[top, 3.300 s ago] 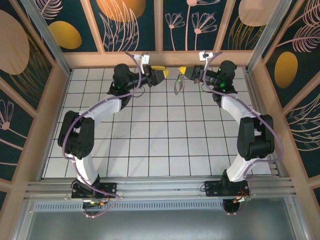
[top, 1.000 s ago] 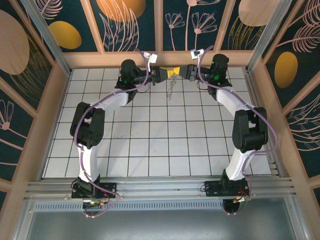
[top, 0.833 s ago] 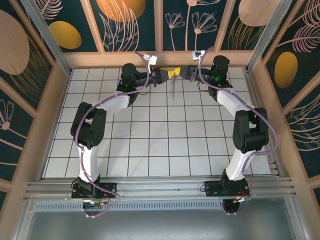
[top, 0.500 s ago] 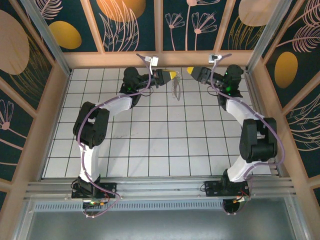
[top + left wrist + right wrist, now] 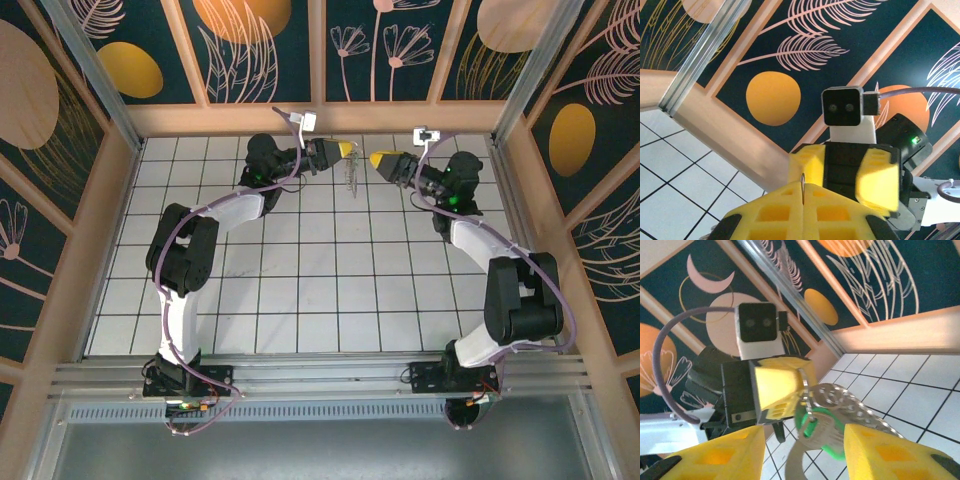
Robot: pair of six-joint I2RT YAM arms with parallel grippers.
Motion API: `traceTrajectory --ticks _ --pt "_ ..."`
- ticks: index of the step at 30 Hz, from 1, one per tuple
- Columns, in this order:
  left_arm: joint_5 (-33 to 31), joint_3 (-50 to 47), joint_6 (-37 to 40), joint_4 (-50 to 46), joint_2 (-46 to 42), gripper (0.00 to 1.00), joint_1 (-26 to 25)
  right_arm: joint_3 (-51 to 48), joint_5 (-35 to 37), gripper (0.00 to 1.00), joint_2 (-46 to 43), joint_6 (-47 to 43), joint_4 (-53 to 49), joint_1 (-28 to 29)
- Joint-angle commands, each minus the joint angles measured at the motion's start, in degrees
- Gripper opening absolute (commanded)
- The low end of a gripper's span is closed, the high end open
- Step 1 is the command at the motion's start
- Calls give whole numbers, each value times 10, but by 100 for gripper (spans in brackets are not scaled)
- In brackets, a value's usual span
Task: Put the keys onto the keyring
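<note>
Here, the left hand is clamping shut on the keyring, holding it up above the far side of the tiled bench, close to the back wall. The green-headed key and a loop of silver chain are hanging on the ring, just below the left fingertips. The right hand is facing the left one from just beside it, not touching. Its yellow fingers are standing apart and gripping nothing, pointing towards the dangling bunch.
</note>
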Motion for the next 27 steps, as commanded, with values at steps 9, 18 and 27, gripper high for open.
traceTrajectory --ticks 9,18,27 --pt "-3 0 0 1 -22 0 -7 47 18 42 -9 -92 -70 34" --pt "0 0 1 0 -25 0 -7 32 42 37 -28 -115 -93 21" --pt "3 0 1 1 -25 0 -8 35 30 38 -15 -102 -81 21"
